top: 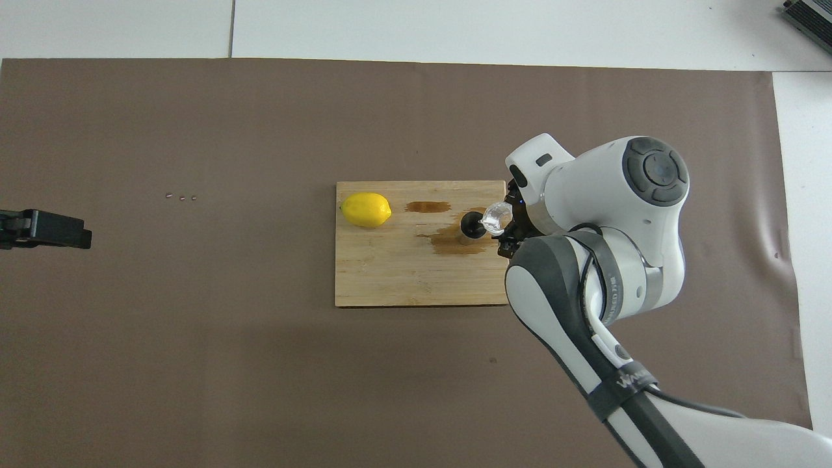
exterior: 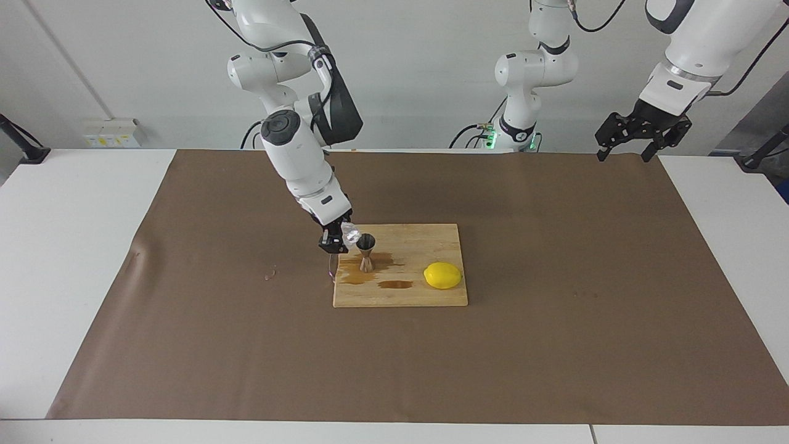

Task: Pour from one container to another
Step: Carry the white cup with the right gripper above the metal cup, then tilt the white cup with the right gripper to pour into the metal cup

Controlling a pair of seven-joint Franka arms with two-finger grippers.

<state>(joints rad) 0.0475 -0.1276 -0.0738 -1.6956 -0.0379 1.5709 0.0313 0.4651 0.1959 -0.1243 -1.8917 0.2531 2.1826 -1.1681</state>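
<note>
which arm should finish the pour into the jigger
Right. The right gripper already holds the glass cup tilted at the jigger's mouth on the cutting board. The left gripper waits, raised over the left arm's end of the table.

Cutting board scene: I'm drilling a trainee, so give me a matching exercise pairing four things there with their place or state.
Things:
1. glass cup
2. jigger
3. lemon
4. left gripper

Places or states:
A. upright on the wet patch of the cutting board
B. waiting above the table's edge
C. tilted in the right gripper
D. lying on the board, toward the left arm's end

Pairs: 1-C, 2-A, 3-D, 4-B
</note>
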